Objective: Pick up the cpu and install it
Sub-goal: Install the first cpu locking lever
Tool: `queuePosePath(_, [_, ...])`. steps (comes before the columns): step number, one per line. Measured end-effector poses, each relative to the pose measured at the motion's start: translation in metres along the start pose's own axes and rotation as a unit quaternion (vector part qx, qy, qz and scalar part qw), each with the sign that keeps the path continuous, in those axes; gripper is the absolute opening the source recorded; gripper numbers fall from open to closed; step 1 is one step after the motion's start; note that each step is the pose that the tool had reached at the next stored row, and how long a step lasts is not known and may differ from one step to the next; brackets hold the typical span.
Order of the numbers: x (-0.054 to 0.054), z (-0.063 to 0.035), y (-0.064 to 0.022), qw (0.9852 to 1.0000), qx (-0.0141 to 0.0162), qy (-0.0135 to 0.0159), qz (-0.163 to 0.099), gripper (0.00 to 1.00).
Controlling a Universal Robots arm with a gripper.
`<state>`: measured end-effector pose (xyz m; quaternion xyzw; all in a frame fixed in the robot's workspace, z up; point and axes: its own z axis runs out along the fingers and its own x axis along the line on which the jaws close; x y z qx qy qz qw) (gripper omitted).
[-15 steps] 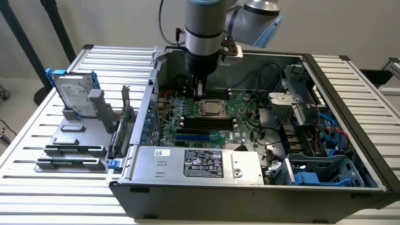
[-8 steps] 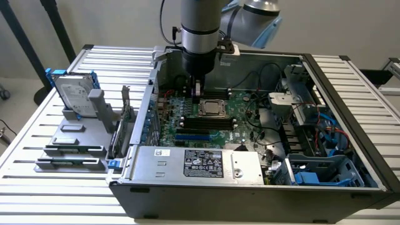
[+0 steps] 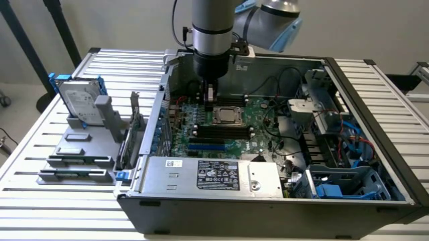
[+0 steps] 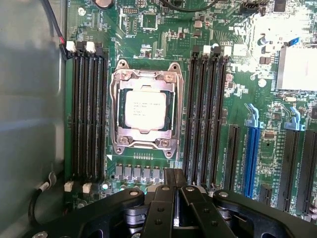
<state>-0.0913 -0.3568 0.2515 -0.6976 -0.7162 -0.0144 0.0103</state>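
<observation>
Hovering above the green motherboard inside the open grey computer case, the black pincer has its fingers pressed together and carries nothing. The cpu, a small flat square chip with a dull silver top, already lies in the metal-framed socket between the black memory slots, well apart from the fingertips. Judgement: seating looks flat and square; doing this step well means confirming even edges all round the frame and avoiding any sideways push on the chip.

Exterior high, oblique — wrist close, downward
</observation>
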Motion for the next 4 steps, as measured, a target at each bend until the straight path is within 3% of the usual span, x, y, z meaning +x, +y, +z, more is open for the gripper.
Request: queuePosePath(4, [0.0000,0.0000,0.0000,1.0000,0.0000,0.0000,0.000,0.11])
